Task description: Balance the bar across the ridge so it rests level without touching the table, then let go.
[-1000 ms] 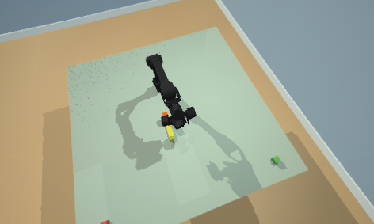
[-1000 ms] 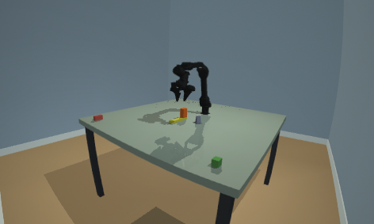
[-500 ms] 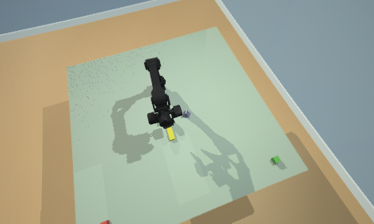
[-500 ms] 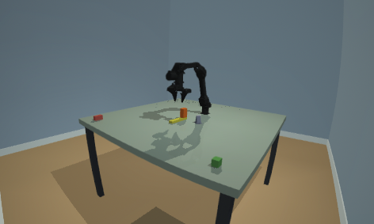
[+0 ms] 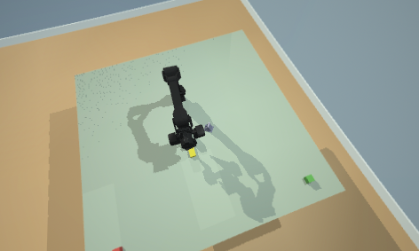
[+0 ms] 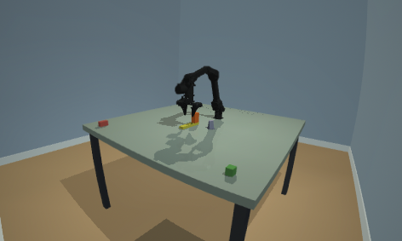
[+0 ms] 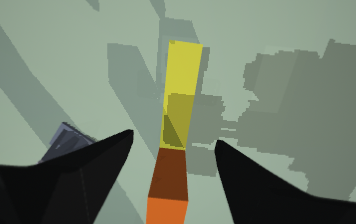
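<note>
The yellow bar [image 5: 192, 152] [image 6: 187, 126] [image 7: 182, 75] lies flat on the table. A tall orange block [image 6: 195, 117] [image 7: 167, 212] stands at one end of it; the arm hides this block in the top view. The small grey-purple ridge [image 5: 209, 128] [image 6: 211, 125] [image 7: 62, 142] stands apart from the bar, partly behind a finger in the wrist view. My gripper [image 6: 189, 114] [image 7: 175, 140] is open and empty, pointing down above the bar near the orange block. In the wrist view one finger shows on each side of the bar, touching neither side.
A green cube [image 5: 309, 179] [image 6: 231, 170] is near one corner of the table [image 5: 146, 219] [image 6: 255, 138]. A red block [image 5: 117, 249] [image 6: 103, 123] is near another corner, far from the bar.
</note>
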You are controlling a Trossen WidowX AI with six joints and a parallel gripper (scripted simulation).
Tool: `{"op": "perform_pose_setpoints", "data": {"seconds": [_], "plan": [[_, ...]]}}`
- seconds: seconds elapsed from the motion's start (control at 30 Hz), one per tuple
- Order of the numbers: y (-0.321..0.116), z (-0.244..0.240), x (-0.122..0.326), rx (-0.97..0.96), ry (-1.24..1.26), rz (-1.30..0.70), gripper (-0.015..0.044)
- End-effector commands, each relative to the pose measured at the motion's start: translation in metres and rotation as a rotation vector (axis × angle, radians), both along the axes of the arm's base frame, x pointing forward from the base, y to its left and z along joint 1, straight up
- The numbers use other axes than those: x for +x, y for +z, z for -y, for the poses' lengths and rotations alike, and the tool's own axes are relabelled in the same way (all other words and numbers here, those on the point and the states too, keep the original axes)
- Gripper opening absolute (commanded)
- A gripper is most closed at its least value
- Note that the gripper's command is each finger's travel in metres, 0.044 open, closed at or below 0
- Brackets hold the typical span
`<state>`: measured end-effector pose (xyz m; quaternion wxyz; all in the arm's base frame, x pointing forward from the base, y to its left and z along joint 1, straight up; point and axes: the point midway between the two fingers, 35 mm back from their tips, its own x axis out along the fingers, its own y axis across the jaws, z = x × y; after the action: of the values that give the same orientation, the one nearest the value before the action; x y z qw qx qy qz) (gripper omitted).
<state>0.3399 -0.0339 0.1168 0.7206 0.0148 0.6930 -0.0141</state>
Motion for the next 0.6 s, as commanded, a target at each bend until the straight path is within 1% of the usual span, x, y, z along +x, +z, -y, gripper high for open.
{"op": "perform_pose_setpoints", "data": {"seconds": [0.0,0.1,0.57], "plan": [[-0.025,0.0,-0.004,-0.003,0.003,-0.009,0.0315],[-0.041,0.0,-0.006,-0.003,0.003,-0.01,0.0315],[-0.055,0.0,-0.006,-0.003,0.003,-0.01,0.0315]]}}
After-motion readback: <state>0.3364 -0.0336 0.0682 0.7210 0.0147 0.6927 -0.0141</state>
